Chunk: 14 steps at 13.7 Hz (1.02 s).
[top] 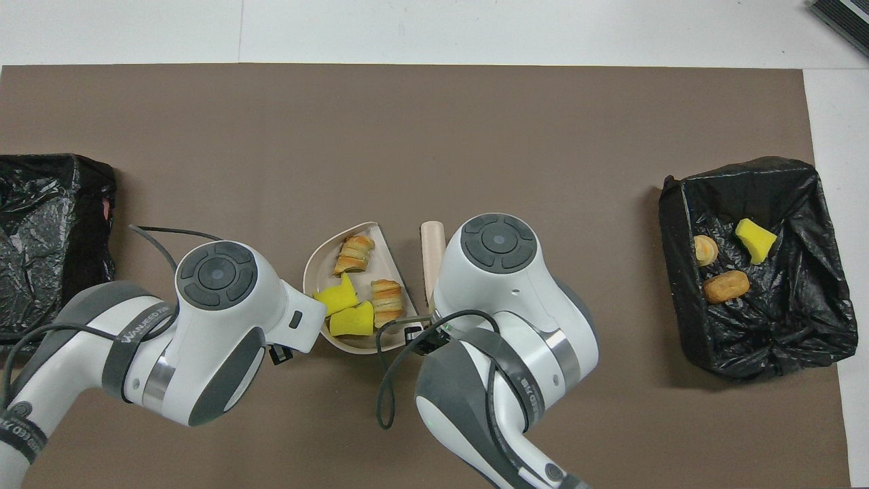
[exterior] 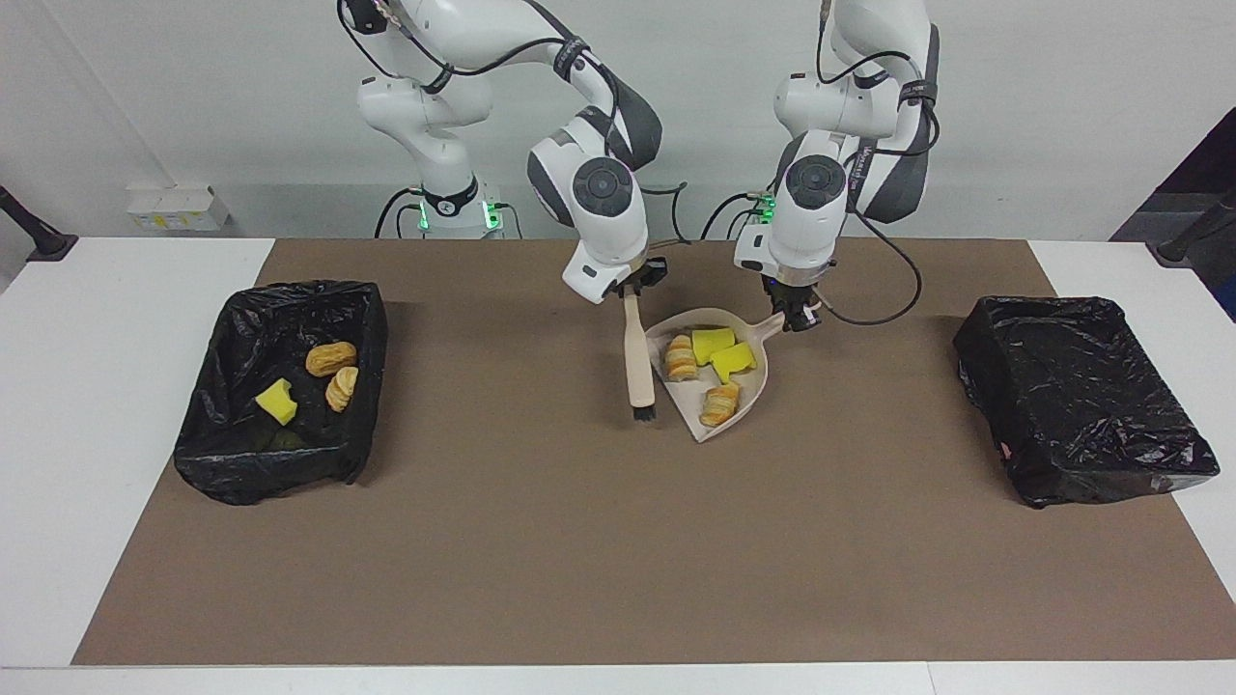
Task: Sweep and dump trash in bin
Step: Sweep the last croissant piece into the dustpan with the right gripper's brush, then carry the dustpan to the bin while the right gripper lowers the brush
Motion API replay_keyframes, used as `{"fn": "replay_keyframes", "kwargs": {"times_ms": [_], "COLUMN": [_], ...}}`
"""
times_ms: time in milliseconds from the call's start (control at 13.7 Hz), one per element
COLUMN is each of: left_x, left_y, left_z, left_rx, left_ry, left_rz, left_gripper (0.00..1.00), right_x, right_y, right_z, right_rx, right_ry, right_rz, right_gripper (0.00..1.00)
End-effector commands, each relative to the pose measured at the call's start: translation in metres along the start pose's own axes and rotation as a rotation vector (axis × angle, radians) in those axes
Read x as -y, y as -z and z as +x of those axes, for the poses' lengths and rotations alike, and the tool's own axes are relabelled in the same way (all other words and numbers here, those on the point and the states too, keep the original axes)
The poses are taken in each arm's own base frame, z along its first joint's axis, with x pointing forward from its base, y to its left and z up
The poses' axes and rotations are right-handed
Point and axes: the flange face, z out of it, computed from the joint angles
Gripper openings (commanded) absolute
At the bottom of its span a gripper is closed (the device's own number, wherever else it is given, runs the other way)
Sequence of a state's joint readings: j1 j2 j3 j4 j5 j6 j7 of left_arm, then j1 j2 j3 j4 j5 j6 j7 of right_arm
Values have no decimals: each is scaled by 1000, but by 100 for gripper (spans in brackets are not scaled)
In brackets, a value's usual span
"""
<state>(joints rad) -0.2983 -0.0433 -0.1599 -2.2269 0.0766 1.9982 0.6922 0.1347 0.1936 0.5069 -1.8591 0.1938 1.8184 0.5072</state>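
Observation:
A beige dustpan (exterior: 690, 398) (top: 322, 263) lies on the brown mat in front of the robots. It holds trash: two yellow sponge chunks (exterior: 724, 352) (top: 343, 309) and two bread pieces (exterior: 721, 403) (top: 387, 301). My left gripper (exterior: 798, 319) is shut on the dustpan's handle. My right gripper (exterior: 632, 290) is shut on the handle of the beige brush (exterior: 637, 362) (top: 432, 238), which is held up by the pan's open edge with its bristles off the mat. In the overhead view the arms' wrists hide both grippers.
A black-lined bin (exterior: 232, 454) (top: 781, 339) at the right arm's end of the table holds one yellow sponge (exterior: 275, 401) and two bread pieces (exterior: 331, 358). A second black-lined bin (exterior: 1081, 396) (top: 47, 238) stands at the left arm's end.

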Motion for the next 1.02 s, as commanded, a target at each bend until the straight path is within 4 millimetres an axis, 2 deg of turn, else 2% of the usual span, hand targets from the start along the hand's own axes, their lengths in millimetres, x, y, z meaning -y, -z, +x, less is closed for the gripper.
{"fn": "replay_keyframes", "kwargs": {"times_ms": [0, 146, 292, 438, 583, 656, 802, 948], "left_x": [-5, 1, 12, 26, 37, 44, 61, 82], "left_y": [3, 6, 18, 37, 51, 59, 79, 104], "left_z": [-7, -11, -26, -53, -71, -78, -103, -136], "left_rx": [0, -9, -41, -96, -136, -157, -180, -200], "left_ry": [73, 91, 134, 213, 268, 292, 367, 449], "left_rz": [-2, 0, 10, -2, 5, 6, 13, 1], "left_gripper": [0, 0, 0, 0, 0, 0, 0, 0], "right_x": [-1, 5, 5, 30, 44, 62, 87, 96], "right_y": [11, -4, -10, -23, -48, -62, -96, -111], "right_z": [-35, -60, -72, -91, -102, -110, -109, -104], "right_rx": [-39, -46, -42, -37, -54, -48, -28, -11], "right_ry": [-13, -60, -80, -106, -113, -92, -82, -70], "right_rz": [-44, -77, -83, -101, -95, -72, -51, -49], "right_gripper": [0, 0, 0, 0, 0, 0, 0, 0]}}
